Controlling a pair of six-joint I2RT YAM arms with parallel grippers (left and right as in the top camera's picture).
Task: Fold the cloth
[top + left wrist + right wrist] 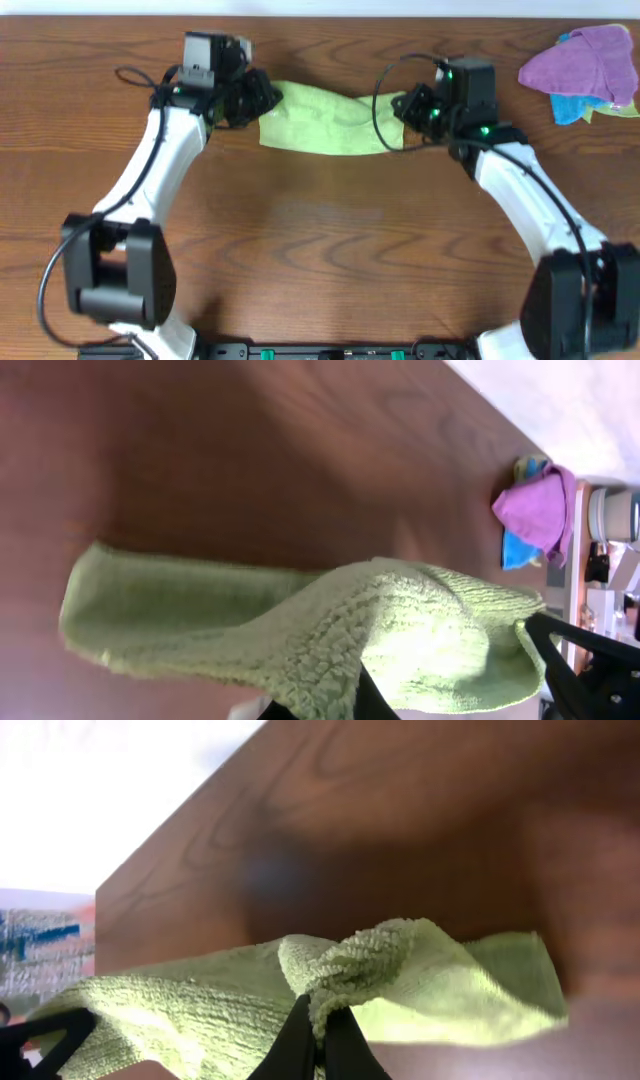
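Both claws are clenched on the lime-green square microfibre cloth (325,120): the left claw (258,98) pinches its left end, the right claw (402,108) its right end. The cloth stretches as a band running left to right across upper centre, with neither arm nearer. The far edge of the brown wooden surface (320,240) sits close above. Open wood fills the lower frame, and the crumpled purple cloth (580,62) lies well apart, upper right.
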